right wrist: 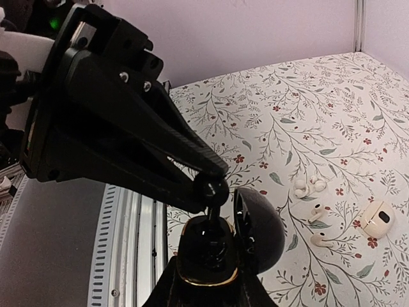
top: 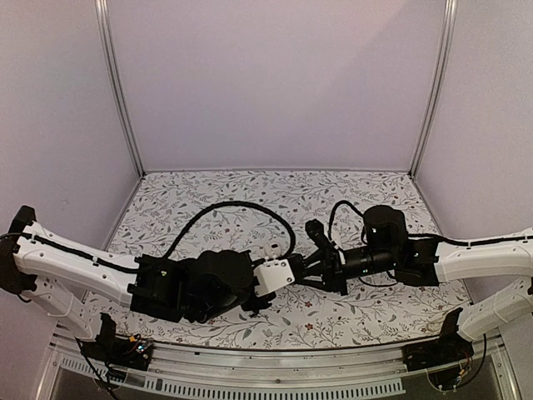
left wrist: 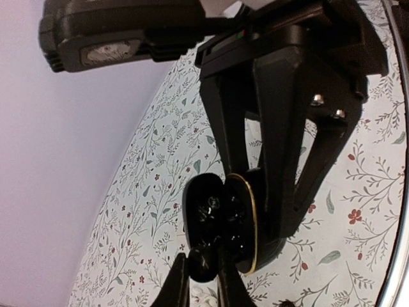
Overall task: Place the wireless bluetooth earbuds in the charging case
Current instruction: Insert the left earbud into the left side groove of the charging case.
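My right gripper (right wrist: 209, 276) is shut on the base of an open black charging case (right wrist: 206, 259) with a gold rim, and holds it above the table. Its lid (right wrist: 261, 231) is swung open to the back. My left gripper (left wrist: 203, 272) is shut on a black earbud (left wrist: 204, 256), which it holds at the case's mouth. In the right wrist view the black earbud (right wrist: 212, 189) has its stem pointing down into the case. In the top view the two grippers (top: 304, 268) meet at the table's middle front. Two white earbuds (right wrist: 317, 225) lie on the table.
A white charging case (right wrist: 376, 219) lies on the floral table cloth (right wrist: 307, 115) beside the white earbuds, with two small white pieces (right wrist: 308, 187) just left of them. The metal front rail (right wrist: 128, 243) is close under the grippers. Pale walls (top: 275, 83) enclose the table.
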`<act>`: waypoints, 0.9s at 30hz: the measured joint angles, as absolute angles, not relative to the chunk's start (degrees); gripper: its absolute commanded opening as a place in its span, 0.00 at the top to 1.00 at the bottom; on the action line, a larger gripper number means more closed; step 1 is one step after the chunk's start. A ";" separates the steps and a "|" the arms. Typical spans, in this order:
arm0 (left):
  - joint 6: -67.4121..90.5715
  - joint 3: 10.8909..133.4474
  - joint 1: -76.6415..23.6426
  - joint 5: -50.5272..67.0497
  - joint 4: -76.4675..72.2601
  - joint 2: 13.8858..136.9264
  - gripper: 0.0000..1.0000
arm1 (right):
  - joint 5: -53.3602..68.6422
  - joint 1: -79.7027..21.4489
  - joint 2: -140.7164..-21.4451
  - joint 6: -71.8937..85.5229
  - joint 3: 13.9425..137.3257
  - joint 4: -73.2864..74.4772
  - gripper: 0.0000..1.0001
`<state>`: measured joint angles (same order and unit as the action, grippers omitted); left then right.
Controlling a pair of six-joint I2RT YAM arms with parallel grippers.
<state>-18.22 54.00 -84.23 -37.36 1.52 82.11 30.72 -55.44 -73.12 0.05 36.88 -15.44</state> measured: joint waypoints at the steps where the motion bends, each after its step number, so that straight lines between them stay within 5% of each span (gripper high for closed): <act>1: -18.52 54.19 -84.51 -37.95 1.54 82.52 0.90 | 30.79 -55.42 -73.12 0.23 36.84 -15.44 1.00; 8: -19.90 54.92 -85.78 -39.18 1.34 84.23 0.88 | 32.05 -54.94 -73.14 1.26 36.56 -15.88 1.00; 13: -20.16 54.48 -85.80 -37.54 0.64 82.24 0.69 | 34.44 -54.06 -72.71 1.56 35.88 -18.28 1.00; 27: -17.58 53.78 -86.15 -32.53 -0.80 76.03 0.41 | 34.00 -52.75 -72.58 1.28 35.33 -20.29 1.00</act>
<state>-17.58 53.78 -86.15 -32.53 -0.80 76.03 34.00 -52.75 -72.58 1.28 35.33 -20.29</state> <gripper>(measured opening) 0.548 0.221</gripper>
